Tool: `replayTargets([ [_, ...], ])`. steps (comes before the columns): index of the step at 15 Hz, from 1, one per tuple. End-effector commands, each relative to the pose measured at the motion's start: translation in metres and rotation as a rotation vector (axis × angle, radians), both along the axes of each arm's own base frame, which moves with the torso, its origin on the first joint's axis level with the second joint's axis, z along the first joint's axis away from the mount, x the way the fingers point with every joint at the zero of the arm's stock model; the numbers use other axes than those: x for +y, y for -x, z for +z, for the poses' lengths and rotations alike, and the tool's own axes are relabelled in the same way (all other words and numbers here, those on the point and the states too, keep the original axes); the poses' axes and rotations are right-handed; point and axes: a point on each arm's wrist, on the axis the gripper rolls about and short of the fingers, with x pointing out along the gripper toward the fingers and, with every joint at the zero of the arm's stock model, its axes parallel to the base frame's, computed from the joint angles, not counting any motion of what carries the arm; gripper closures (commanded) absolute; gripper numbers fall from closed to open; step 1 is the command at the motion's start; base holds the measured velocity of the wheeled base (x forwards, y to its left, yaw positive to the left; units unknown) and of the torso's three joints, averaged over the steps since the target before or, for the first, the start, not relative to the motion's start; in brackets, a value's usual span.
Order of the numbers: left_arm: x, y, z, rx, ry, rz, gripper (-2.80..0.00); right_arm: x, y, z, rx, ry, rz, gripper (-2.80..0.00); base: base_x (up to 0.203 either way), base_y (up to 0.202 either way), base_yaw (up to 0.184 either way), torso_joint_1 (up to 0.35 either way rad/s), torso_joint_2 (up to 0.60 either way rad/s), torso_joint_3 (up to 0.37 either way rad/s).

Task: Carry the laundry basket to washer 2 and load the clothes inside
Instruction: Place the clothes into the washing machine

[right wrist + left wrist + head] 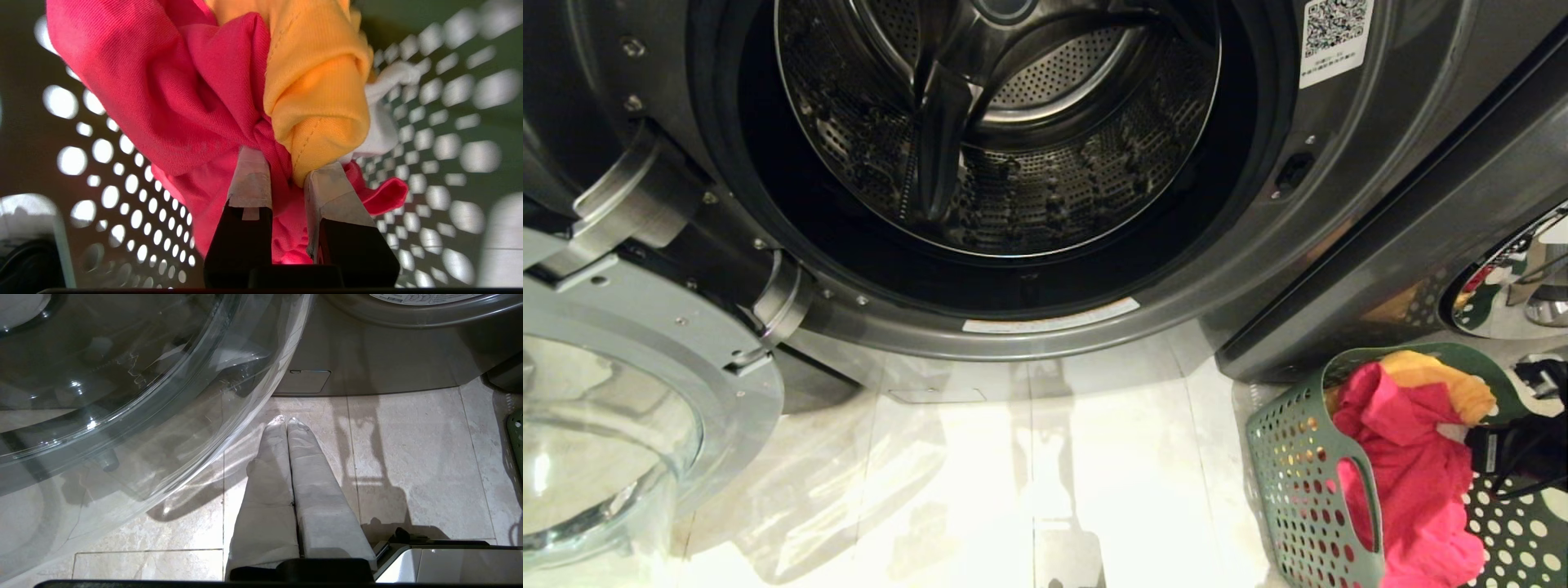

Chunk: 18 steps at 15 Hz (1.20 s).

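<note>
Pale tiles run under the open door [621, 425]; left gripper [286, 421] hangs pressed together above them. Washer [1013, 278] gapes, drum empty. Basket [1298, 490] sits right, right gripper [286, 171] clamped on clothes [229, 94]. Lift high, clearing the rim, before swinging across.

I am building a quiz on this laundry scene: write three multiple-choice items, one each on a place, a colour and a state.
1. Where does the green perforated plastic laundry basket stand?
A. inside the drum
B. on the floor, right of the open washer
C. on the glass door

2. Which garment colours does the right gripper pinch?
A. pink-red and orange-yellow
B. blue and black
C. green only

3. The dark grey front-loading washer door is:
A. shut
B. missing
C. swung open

B: it stands on tiles by the washer.
A: the pink-red garment and the orange-yellow garment sit between its fingers.
C: the steel drum is exposed.
</note>
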Motion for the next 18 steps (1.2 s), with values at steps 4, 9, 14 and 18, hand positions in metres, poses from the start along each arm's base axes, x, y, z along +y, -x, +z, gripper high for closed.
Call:
replayTargets([
  [4,0.0,-0.001,-0.002,0.009,0.0,0.0,0.0,0.029,0.05,0.046,-0.128,0.094,0.0,0.0,0.0,0.0,0.0,0.0,0.0,0.0],
  [9,0.0,-0.001,-0.002,0.009,0.0,0.0,0.0,0.067,0.107,0.075,-0.271,0.265,0.02,0.0,0.0,0.0,0.0,0.0,0.0,0.0],
  [14,0.0,-0.001,-0.002,0.009,0.0,0.0,0.0,0.093,0.153,0.112,-0.487,0.469,-0.07,0.0,0.0,0.0,0.0,0.0,0.0,0.0],
  [18,0.0,-0.001,-0.002,0.009,0.0,0.0,0.0,0.111,0.182,0.162,-0.715,0.592,-0.157,0.0,0.0,0.0,0.0,0.0,0.0,0.0],
])
